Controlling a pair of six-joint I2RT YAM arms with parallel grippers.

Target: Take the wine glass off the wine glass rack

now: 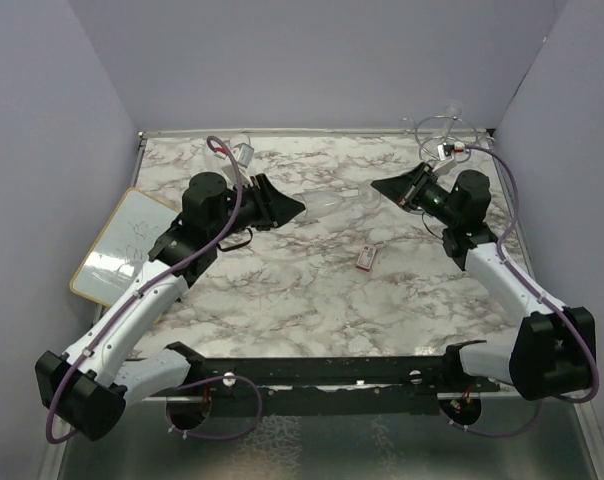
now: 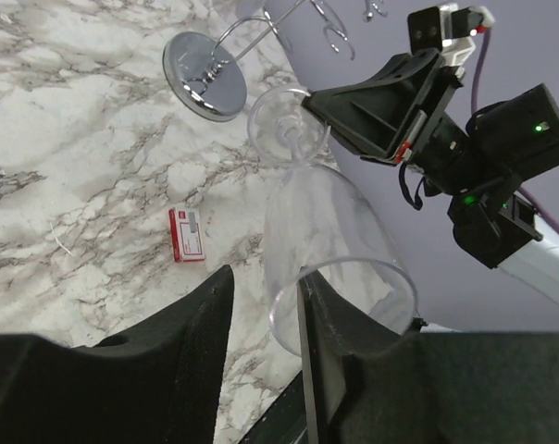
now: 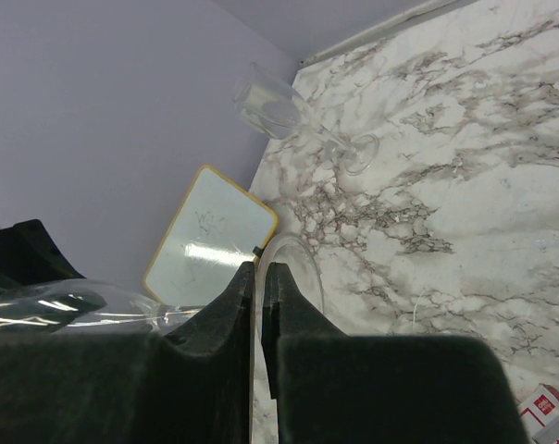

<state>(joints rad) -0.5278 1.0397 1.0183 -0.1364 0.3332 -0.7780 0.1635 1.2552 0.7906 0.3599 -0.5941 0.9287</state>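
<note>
The table (image 1: 282,290) is white marble with grey-brown veins. The wine glass (image 2: 330,231) is clear, the wine glass rack (image 2: 201,69) shiny silver. A small box (image 2: 187,233) is red and white; the whiteboard (image 1: 122,245) is white, yellow-edged.

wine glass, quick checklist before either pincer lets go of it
1. Wine glass off the wine glass rack: ok, it hangs in the air between the two arms, apart from the wire stand.
2. Right pincer gripping the glass foot: ok, nearly shut on the foot's thin edge.
3. Left pincer gripping the bowl: not ok, it straddles the rim wall with a visible gap.
4. Red card away from the glass: ok, it lies flat on the marble to one side.
5. Second glass out of the way: ok, it stands upright by the far wall.
6. Glass level: cannot tell.
</note>
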